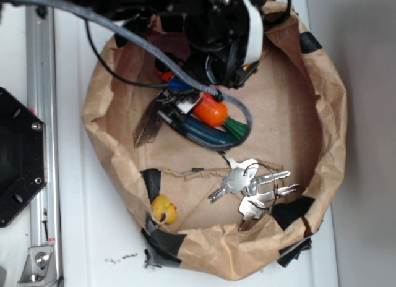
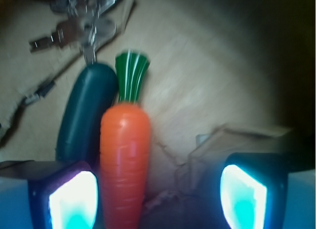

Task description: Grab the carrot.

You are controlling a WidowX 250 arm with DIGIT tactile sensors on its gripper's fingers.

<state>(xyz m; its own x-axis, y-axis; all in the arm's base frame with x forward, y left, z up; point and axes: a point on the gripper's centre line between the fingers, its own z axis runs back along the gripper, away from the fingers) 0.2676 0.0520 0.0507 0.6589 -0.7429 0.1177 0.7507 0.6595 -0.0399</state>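
Note:
The glossy orange carrot [image 2: 125, 155] lies on brown paper, its green ribbed stem [image 2: 131, 76] pointing away from the camera. In the exterior view the carrot [image 1: 211, 111] shows just below the black arm, partly hidden by it and a braided cable. My gripper [image 2: 158, 199] is open and straddles the carrot's tapered end: the left finger [image 2: 69, 199] sits right beside the carrot, while the right finger [image 2: 244, 194] stands well apart from it. A dark green cucumber toy [image 2: 86, 115] lies alongside the carrot's left.
Everything sits in a brown paper basin [image 1: 322, 120] with a raised rim patched with black tape. A bunch of keys [image 1: 250, 185] lies near the front, also seen as keys [image 2: 79, 26] beyond the stem. A yellow duck [image 1: 164, 208] rests at the front-left rim.

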